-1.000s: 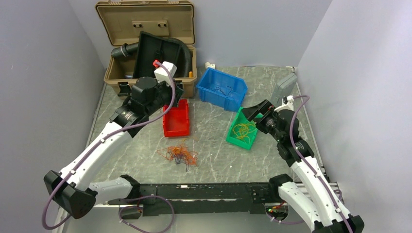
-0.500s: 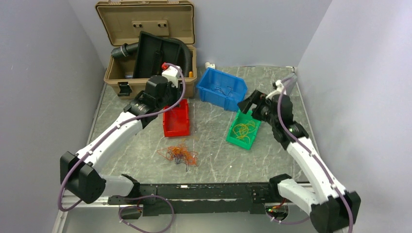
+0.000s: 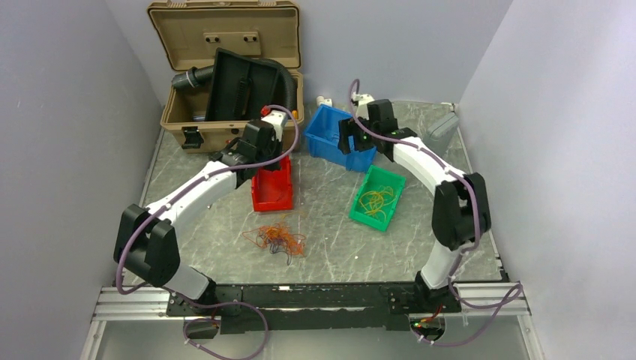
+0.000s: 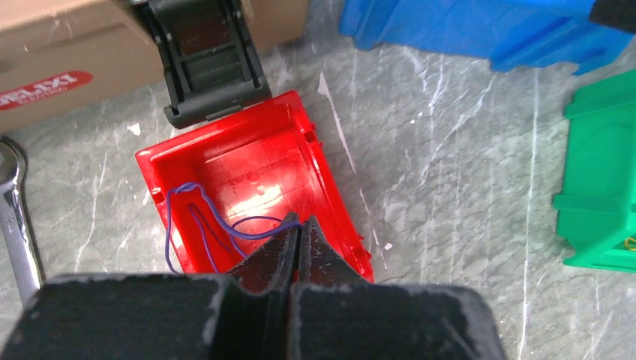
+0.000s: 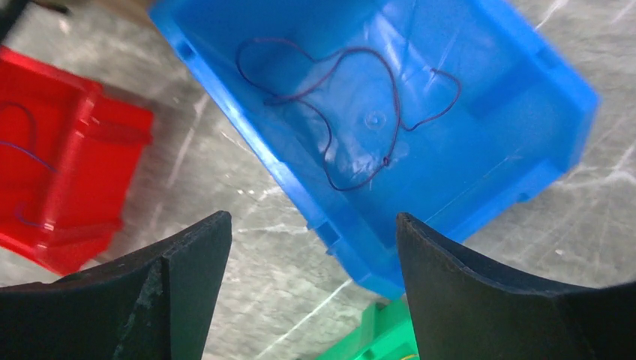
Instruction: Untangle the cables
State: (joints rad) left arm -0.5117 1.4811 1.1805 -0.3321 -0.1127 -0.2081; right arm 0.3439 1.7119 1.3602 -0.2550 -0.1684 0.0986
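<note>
The cables (image 3: 276,240) lie as a tangled clump of orange, red and dark strands on the table, near the front middle. My left gripper (image 4: 300,223) hangs over the red bin (image 4: 330,195), shut, with a thin purple cable (image 4: 244,235) pinched at its tips and looping across the bin floor. In the top view the left gripper (image 3: 268,159) sits at the red bin's (image 3: 271,201) far end. My right gripper (image 5: 311,217) stands open and holds nothing, above the near edge of the blue bin (image 5: 480,90), which holds one dark cable (image 5: 396,112).
A green bin (image 3: 358,214) holding yellow strands (image 3: 375,201) sits right of centre. The tan toolbox (image 3: 176,112) with a black tray and corrugated hose stands at the back left. A wrench (image 4: 15,217) lies beside the red bin. A grey block (image 3: 442,127) rests at the back right.
The right arm swung from the green bin back and left to the blue bin, its jaws narrowing slightly. The left arm reached forward and lowered over the red bin, still shut.
</note>
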